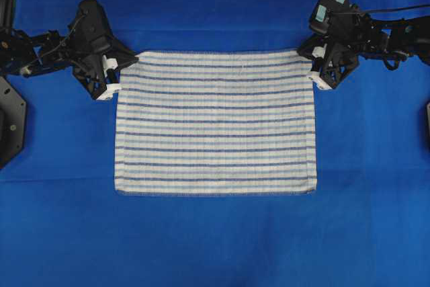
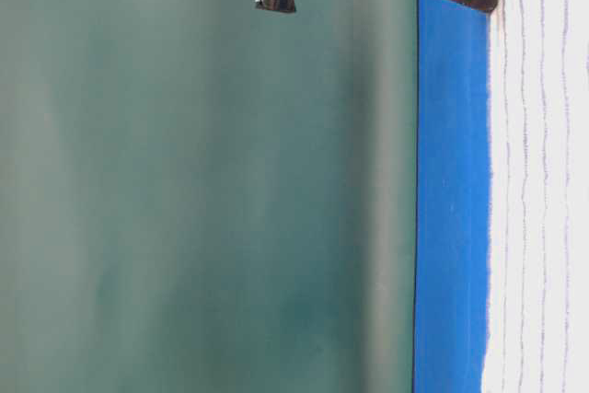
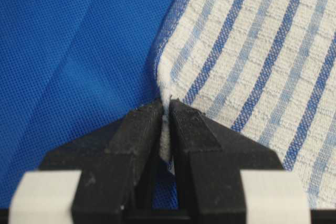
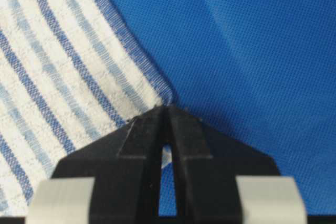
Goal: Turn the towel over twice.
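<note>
The towel [image 1: 215, 122] lies flat and fully spread on the blue tablecloth [image 1: 215, 247] covering the counter, with its long edges running left to right in the overhead view. The left gripper [image 3: 167, 109] has its jaws pressed together on the far left corner of the cloth; a sliver of white fabric shows between them in the left wrist view. The right gripper [image 4: 167, 109] has its jaws likewise pinched on the far right corner, where the hem curls up slightly to meet them. The woven fabric appears light, soft and limp, with no stiffness of its own: expect it to sag between the two hold points and drape when lifted. Its textured weave should resist slipping. The two far corners, at the hemmed edge, are the suitable hold points for turning it over evenly.
</note>
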`<state>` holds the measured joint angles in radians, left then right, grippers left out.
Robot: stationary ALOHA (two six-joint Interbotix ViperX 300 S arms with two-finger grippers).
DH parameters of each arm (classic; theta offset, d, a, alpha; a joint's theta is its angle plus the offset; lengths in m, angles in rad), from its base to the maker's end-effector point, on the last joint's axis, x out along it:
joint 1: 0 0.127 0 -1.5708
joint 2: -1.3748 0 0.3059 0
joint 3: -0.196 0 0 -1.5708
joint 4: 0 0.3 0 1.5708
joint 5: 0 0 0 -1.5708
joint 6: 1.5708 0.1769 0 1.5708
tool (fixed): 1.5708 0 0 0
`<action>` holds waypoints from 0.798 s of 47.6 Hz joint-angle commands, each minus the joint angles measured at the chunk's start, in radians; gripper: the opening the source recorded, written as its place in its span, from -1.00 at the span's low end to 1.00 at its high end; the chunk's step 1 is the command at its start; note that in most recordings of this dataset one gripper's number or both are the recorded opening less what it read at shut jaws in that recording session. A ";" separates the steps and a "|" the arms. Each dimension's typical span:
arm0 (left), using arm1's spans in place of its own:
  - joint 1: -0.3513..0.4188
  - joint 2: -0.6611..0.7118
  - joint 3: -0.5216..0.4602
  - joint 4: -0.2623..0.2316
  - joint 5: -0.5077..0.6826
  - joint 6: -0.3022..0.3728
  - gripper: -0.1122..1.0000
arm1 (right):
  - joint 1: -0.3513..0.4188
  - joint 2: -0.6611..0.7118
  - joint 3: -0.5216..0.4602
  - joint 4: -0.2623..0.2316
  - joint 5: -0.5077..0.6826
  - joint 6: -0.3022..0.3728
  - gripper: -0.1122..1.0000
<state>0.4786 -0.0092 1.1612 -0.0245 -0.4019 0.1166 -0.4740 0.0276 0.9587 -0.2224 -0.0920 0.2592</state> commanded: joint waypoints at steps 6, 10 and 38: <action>0.002 -0.008 -0.017 -0.002 0.002 -0.002 -0.73 | -0.005 -0.005 -0.005 -0.002 0.008 0.000 -0.72; 0.006 -0.015 -0.032 -0.002 0.002 -0.002 -0.73 | -0.005 -0.014 -0.006 -0.002 0.008 0.002 -0.72; 0.124 -0.198 -0.202 -0.002 0.040 0.005 -0.73 | -0.164 -0.210 -0.107 -0.012 0.072 -0.052 -0.72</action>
<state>0.5860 -0.1549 0.9910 -0.0245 -0.3620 0.1197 -0.6274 -0.1473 0.8897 -0.2316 -0.0291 0.2117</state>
